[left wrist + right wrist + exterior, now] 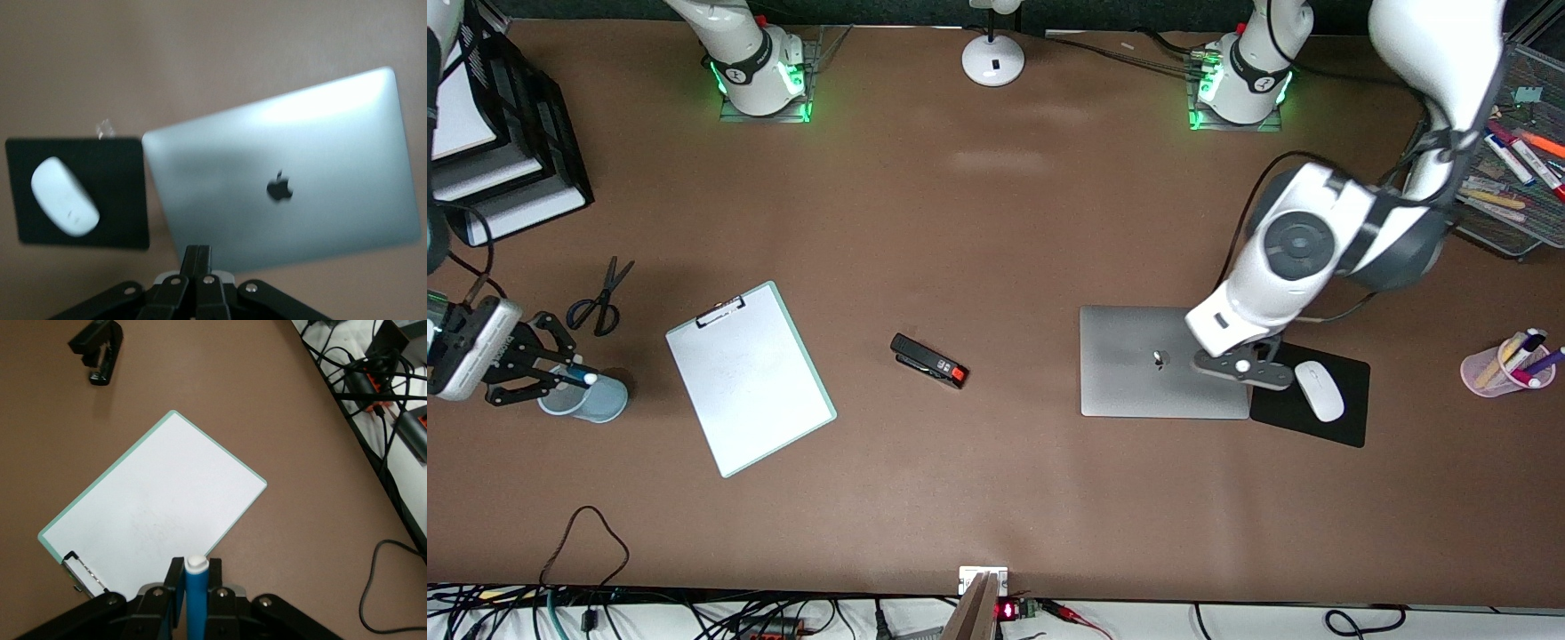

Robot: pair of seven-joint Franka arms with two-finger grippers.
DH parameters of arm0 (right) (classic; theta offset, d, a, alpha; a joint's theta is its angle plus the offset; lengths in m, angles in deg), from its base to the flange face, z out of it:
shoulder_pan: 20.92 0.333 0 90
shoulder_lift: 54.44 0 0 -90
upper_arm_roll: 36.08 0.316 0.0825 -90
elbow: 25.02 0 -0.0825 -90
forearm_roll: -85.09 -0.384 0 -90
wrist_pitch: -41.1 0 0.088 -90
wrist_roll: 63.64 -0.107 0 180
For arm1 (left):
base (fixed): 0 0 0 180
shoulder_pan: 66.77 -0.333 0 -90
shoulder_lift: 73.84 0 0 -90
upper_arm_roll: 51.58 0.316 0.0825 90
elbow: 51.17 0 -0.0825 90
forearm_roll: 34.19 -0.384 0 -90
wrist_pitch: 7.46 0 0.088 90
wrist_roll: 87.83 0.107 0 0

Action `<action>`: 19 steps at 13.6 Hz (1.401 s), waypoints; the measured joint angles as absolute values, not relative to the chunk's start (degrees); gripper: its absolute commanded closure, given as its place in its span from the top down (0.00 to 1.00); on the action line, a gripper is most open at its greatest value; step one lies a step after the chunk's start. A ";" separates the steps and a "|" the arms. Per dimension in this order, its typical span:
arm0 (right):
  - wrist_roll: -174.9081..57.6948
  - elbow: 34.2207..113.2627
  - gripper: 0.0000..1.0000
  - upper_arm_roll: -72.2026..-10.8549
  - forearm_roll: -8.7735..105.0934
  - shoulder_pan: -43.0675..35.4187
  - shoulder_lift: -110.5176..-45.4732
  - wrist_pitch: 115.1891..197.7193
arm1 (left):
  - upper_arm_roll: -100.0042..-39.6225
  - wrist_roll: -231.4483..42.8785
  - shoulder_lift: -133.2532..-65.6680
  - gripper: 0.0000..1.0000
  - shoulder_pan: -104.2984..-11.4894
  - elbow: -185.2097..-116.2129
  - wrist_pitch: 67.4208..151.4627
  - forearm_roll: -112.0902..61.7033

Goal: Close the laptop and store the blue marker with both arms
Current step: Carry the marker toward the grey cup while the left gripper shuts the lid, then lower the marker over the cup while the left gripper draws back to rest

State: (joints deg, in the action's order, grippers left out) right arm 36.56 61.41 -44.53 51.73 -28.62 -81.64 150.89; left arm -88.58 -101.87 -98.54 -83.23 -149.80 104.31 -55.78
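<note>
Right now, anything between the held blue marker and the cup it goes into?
Nothing visible. The right gripper is shut on the blue marker, whose tip is already over the open mouth of the pale blue cup. The scissors and clipboard lie beside the cup, apart from it.

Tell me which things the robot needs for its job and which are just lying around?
Needed: laptop, lid down; blue marker in the right tool; left tool over the laptop; cup.
Lying about: scissors, clipboard, stapler, mouse, mouse pad, pen cup.
</note>
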 measured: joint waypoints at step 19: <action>52.81 52.02 0.00 -44.33 42.27 -37.76 -93.46 142.54 | -104.87 -94.53 -93.72 1.00 -101.60 -128.71 73.16 -47.10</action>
